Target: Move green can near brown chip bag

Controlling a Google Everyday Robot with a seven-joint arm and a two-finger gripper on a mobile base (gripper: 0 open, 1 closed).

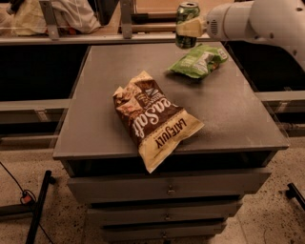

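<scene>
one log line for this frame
gripper: shut on green can, raised over far table edge | brown chip bag: lying front centre | green bag: back right | placement: not yet done
</scene>
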